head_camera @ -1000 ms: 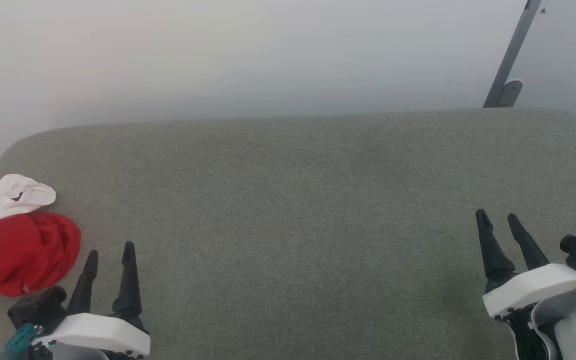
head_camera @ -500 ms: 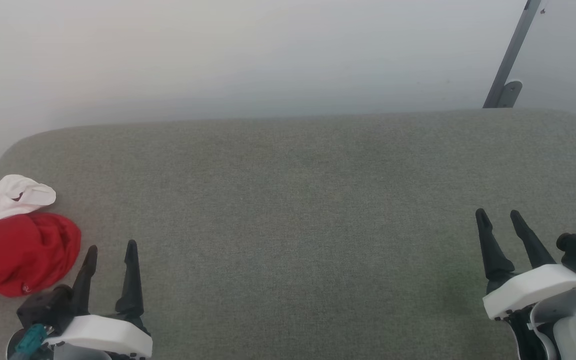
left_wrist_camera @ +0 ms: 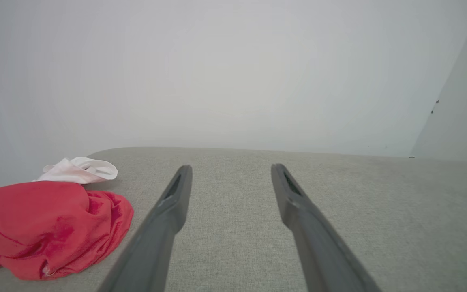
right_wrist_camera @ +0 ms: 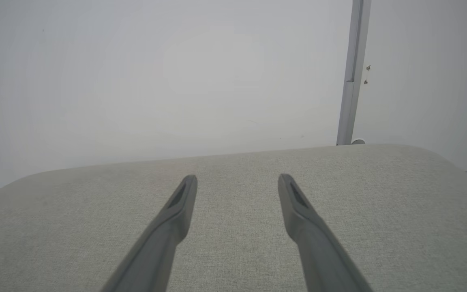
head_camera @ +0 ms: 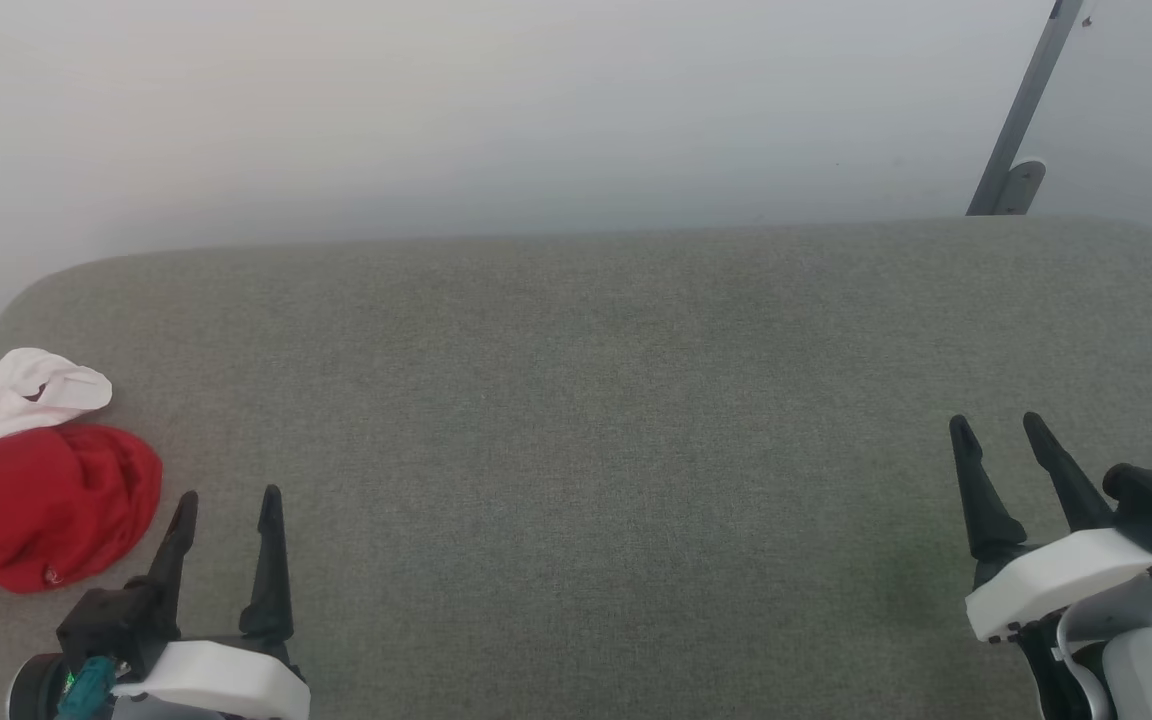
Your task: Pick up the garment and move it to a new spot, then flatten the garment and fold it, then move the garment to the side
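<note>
My left pincer (head_camera: 228,495) and right pincer (head_camera: 996,420), two in all, gape wide, gripping nothing; one crumpled garment (head_camera: 46,500) lies on the grey pad (head_camera: 576,400) near the left.

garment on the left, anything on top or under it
Nothing sits on the garment; its white sleeve bunches at the far edge, grey cushion underneath; folded-in parts are hidden.

One garment (head_camera: 46,500), two tools (left tool (head_camera: 228,495), right tool (head_camera: 996,420)), one grey padded surface (head_camera: 576,400), one metal post (head_camera: 1026,110).
</note>
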### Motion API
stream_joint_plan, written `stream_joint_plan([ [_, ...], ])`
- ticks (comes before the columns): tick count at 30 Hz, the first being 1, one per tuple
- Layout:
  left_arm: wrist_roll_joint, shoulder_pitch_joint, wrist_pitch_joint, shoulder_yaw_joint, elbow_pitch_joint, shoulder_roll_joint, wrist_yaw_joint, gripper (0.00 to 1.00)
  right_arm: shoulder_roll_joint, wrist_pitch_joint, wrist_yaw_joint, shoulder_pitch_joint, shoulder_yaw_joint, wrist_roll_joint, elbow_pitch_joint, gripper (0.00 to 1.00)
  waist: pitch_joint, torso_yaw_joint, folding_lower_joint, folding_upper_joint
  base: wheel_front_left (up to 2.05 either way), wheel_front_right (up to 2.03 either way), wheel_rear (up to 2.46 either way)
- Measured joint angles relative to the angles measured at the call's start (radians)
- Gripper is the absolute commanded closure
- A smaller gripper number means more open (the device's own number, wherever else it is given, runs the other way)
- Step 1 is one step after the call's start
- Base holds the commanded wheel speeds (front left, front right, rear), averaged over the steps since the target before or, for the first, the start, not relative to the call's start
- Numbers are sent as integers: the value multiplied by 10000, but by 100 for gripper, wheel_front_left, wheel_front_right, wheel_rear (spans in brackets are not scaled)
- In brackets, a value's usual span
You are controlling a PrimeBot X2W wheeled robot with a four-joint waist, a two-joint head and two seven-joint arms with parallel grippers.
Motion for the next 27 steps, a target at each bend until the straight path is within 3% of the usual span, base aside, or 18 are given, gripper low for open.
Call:
stream_joint_plan([
  [9, 500, 32, -132, -38, -75, 40, 19, 0, -33, -104, 0, -26, 25, -416, -4, 0, -1, 14, 0, 0, 0, 0, 0],
  [27, 169, -12, -130, 82, 12, -75, 98, 0, -2, -146, 0, -27, 117, -382, 0, 0, -32, 227, 0, 0, 0, 0, 0],
])
